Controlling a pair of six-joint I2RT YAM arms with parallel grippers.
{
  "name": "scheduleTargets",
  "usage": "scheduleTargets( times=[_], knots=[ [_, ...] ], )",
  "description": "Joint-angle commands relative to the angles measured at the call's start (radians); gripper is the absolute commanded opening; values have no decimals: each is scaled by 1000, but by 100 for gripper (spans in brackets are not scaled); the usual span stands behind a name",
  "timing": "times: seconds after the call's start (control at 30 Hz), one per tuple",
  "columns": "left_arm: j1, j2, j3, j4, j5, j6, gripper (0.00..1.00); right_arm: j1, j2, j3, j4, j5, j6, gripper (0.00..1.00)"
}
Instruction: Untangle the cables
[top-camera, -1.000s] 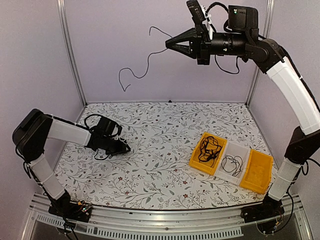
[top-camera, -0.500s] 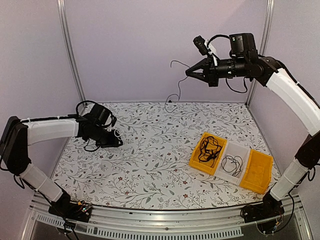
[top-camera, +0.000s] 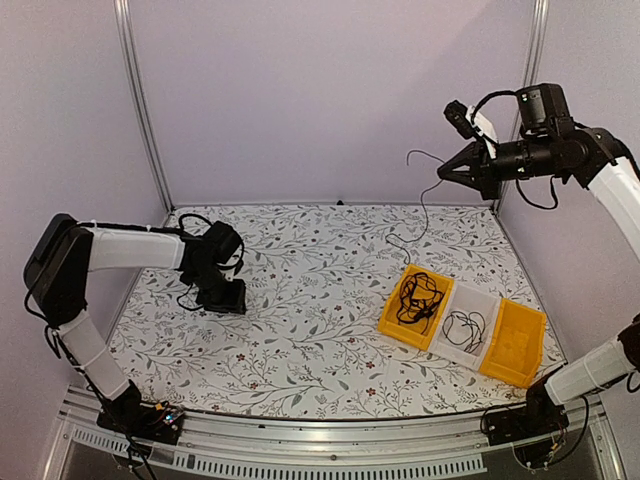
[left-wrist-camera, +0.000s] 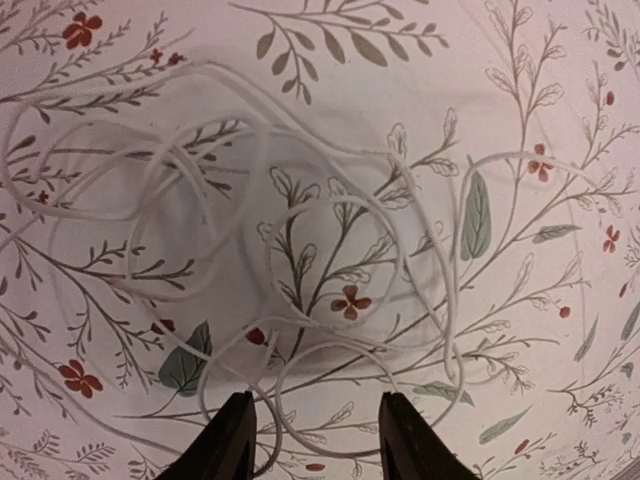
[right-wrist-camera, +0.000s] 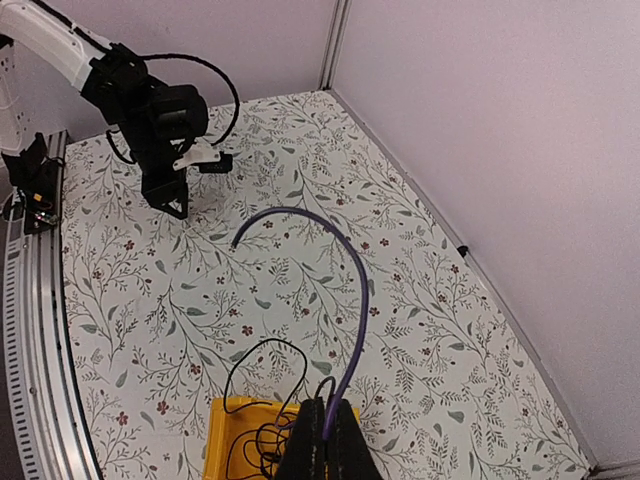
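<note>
My right gripper (top-camera: 447, 171) is raised high at the back right, shut on a thin dark cable (top-camera: 422, 205) that hangs down toward the bins. In the right wrist view the fingers (right-wrist-camera: 328, 432) pinch that cable (right-wrist-camera: 363, 300), which arcs up and left above the table. My left gripper (top-camera: 228, 300) points down at the table on the left. In the left wrist view it (left-wrist-camera: 318, 440) is open just above a white cable (left-wrist-camera: 454, 300) lying in loose loops; one loop lies between the fingertips.
Three bins stand at the front right: a yellow bin (top-camera: 388, 320) with a bundle of black cables (top-camera: 415, 295), a white bin (top-camera: 480, 300) with one black cable, and another yellow bin (top-camera: 515, 345). The yellow bin (right-wrist-camera: 216, 440) sits below my right gripper.
My right arm has swung right and lower, carrying the dangling cable over toward the bins. My left gripper has shifted slightly left and turned down onto the white cable.
</note>
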Motion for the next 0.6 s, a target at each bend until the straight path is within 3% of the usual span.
scheduleTargets(
  times=[0.0, 0.3, 0.57],
  knots=[
    [-8, 36, 8, 10, -41, 18, 45, -18, -52, -93, -157, 53, -61, 0],
    [-6, 66, -1, 18, -69, 64, 46, -37, -157, -256, -270, 173, -121, 0],
    [-7, 85, 5, 20, -69, 90, 46, -58, -192, -262, -379, 209, -189, 0]
  ],
)
